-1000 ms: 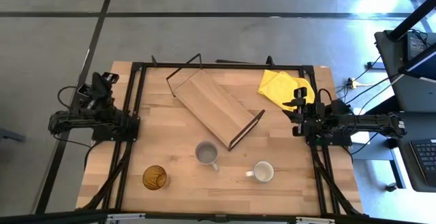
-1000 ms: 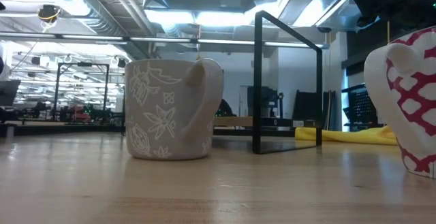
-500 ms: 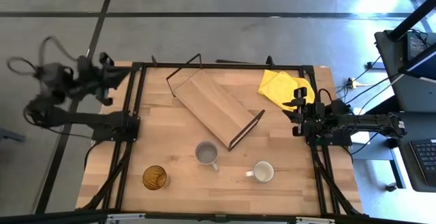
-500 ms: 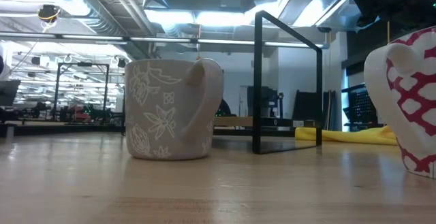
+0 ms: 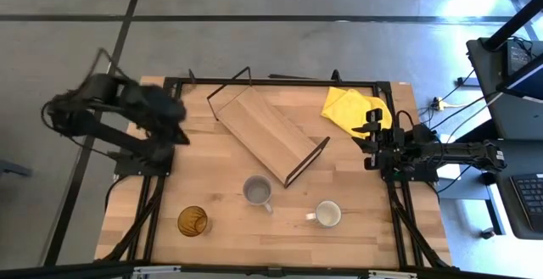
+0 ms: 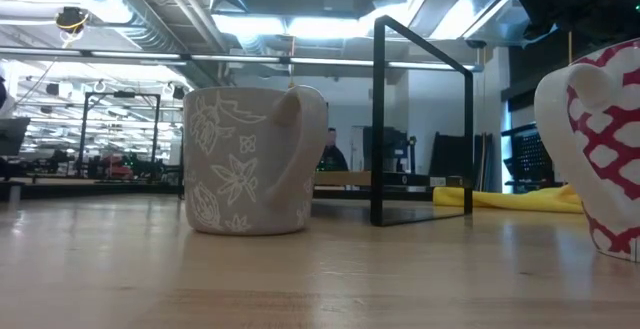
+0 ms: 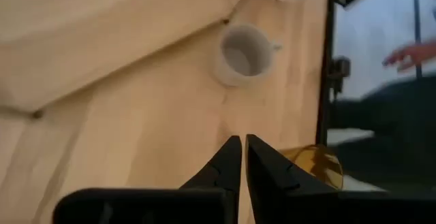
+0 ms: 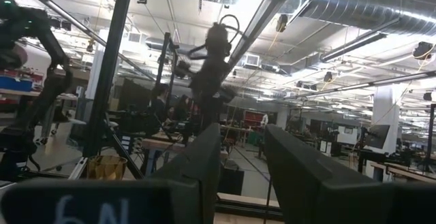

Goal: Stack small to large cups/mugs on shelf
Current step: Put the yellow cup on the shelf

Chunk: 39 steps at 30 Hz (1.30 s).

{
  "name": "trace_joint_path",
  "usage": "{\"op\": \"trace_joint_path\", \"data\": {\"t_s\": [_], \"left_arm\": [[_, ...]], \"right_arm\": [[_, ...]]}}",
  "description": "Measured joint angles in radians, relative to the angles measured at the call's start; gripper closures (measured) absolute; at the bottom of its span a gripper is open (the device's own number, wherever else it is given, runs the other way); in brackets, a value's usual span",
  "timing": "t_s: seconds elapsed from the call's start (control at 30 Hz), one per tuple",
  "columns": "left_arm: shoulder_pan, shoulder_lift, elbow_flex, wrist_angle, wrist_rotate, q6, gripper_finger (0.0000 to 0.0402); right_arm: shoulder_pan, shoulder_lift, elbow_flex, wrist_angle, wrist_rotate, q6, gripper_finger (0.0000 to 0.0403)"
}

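Ideally the left gripper [image 7: 243, 157], fingers pinched together and empty near the table's left edge, spreads before descending squarely over the amber translucent handleless tumbler [image 5: 193, 221] at the front-left corner.

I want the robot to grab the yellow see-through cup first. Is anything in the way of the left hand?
Nothing visible is in the way. The left hand is shut, above bare tabletop near the left edge. The amber tumbler stands alone at the front left, apart from the grey mug and the shelf.
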Motion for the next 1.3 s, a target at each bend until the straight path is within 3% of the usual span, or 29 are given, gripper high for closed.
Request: {"op": "trace_joint_path", "data": {"t_s": [0.1,0.23,0.33,0.6,0.7,0.9,1.2,1.3], "left_arm": [[-0.131,0.031,0.01,-0.107,-0.122,-0.072,0.0385],[-0.357,0.071,-0.031,-0.026,-0.257,-0.187,0.0385],[-0.521,0.123,-0.034,-0.083,-0.327,-0.259,0.0385],[-0.848,0.358,-0.07,-0.062,-0.32,-0.525,0.0385],[-0.871,0.456,-0.076,-0.08,-0.326,-0.603,0.0385],[-0.801,0.496,-0.073,-0.091,-0.338,-0.788,0.0376],[-0.778,0.486,-0.072,-0.09,-0.292,-0.956,0.0272],[-0.797,0.486,-0.072,-0.083,-0.294,-1.008,0.0256]], "right_arm": [[0.0,-0.001,0.0,0.0,0.0,-0.002,0.0286],[0.001,-0.002,0.0,-0.026,0.003,-0.001,0.0286],[0.001,-0.003,0.0,-0.033,0.005,-0.001,0.0286],[0.001,-0.002,0.0,-0.064,0.0,-0.001,0.0286],[0.0,-0.002,0.0,-0.064,0.0,-0.001,0.0286],[0.0,-0.002,0.0,-0.063,0.0,-0.001,0.0286],[0.0,-0.002,0.0,-0.063,0.0,-0.001,0.0286],[0.0,-0.002,0.0,-0.063,0.0,-0.001,0.0286]]}}
